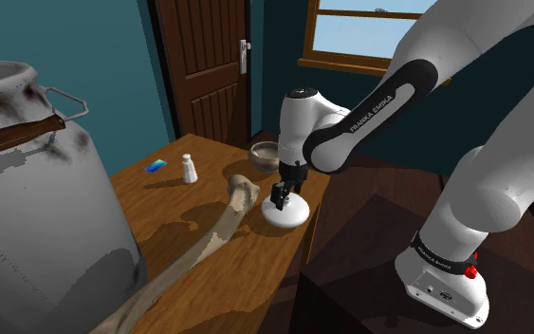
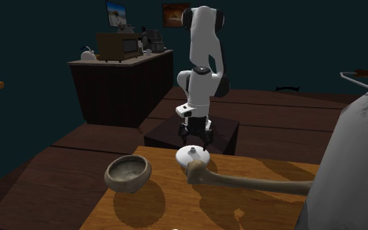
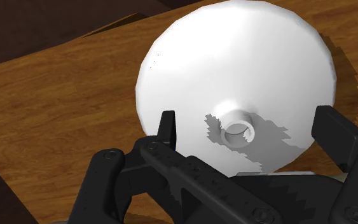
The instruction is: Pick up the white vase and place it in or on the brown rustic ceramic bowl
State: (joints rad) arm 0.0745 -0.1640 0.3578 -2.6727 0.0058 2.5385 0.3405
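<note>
The vase (image 1: pixel 286 216) sits squat near the bench (image 1: pixel 174 204) edge, the tool (image 3: pixel 247 121) poised over its narrow neck, fingers apart. It looks stiff, slick and breakable; I'd pinch the neck gently.

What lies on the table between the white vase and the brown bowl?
Nothing: the second exterior view shows bare table between the vase and the bowl.
</note>
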